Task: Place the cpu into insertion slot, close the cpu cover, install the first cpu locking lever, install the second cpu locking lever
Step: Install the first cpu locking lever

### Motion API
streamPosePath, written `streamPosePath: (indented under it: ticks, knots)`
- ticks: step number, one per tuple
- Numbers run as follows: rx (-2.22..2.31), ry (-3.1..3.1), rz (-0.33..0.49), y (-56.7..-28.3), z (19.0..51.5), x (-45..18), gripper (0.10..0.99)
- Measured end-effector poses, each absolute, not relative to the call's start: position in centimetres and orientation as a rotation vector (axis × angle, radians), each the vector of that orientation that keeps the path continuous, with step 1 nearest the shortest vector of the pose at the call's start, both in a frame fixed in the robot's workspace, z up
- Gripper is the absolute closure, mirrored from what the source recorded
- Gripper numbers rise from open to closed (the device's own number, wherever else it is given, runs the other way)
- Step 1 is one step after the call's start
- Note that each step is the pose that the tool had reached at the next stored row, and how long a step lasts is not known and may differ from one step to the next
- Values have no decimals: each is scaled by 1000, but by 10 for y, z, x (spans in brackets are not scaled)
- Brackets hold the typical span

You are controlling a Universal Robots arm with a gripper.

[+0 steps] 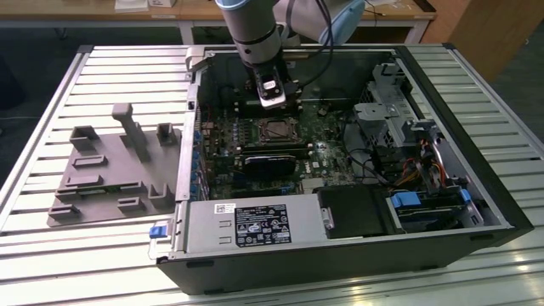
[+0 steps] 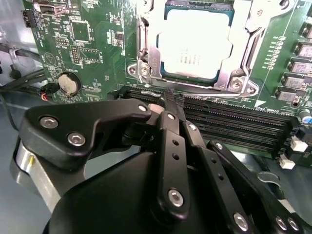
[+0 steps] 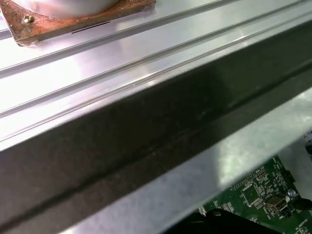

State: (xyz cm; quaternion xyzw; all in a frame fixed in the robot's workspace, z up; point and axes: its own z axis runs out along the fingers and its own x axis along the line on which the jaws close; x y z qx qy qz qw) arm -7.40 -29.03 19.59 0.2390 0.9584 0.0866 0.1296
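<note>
Though glare washes out its top in the second wrist view, the cpu (image 2: 195, 46) is down flat in the insertion slot (image 1: 262, 130), roughly mid-board inside the open PC case (image 1: 476, 210). The cpu cover (image 2: 240, 36) is closed over it: silver frame lying flat all round, chip showing through the window. A thin wire locking lever (image 2: 214, 91) runs along the socket edge nearest the gripper (image 2: 170, 100), between the frame and the black memory slots (image 2: 239, 119). The gripper is right at that lever, both fingers drawn together to a point, tips at the wire. Can't tell whether they actually pinch it or are just closed beside it. Coin cell (image 2: 68, 84) sits on the motherboard (image 3: 258, 197) off to one side. In the exterior view the arm (image 1: 255, 32) comes down at the far side of the case, just beyond the socket. Black card (image 1: 272, 159) lies on the socket's nearer side, power supply (image 1: 255, 226) along the near wall. Grey moulded fixture (image 1: 111, 172) is on the slatted table (image 1: 51, 102) at the exterior view's left, apart from the case. The first wrist view looks across the case rim (image 3: 161, 131) to a corner of the motherboard
</note>
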Motion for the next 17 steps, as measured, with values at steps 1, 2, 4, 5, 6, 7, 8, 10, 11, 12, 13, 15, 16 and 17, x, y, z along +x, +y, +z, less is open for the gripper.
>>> streamPosePath:
  ticks: [1,2,4,5,6,7,8,10,11,12,13,15,16,17]
  knots:
    - [695,2785,252,-290,195,-74,984]
    - [694,2785,251,-291,195,-74,984]
    - [694,2785,250,-291,195,-74,984]
    - [694,2785,248,-292,195,-74,984]
    - [694,2785,247,-292,194,-74,984]
    - [694,2785,246,-293,194,-74,984]
    - [693,2785,245,-293,194,-74,984]
    - [693,2785,244,-293,193,-74,984]
    - [693,2785,243,-293,193,-74,984]
    - [693,2784,243,-293,192,-74,984]
    - [693,2784,242,-293,192,-74,984]
    - [692,2784,242,-293,191,-74,984]
    - [692,2783,242,-293,190,-74,984]
    - [692,2783,242,-293,190,-74,984]
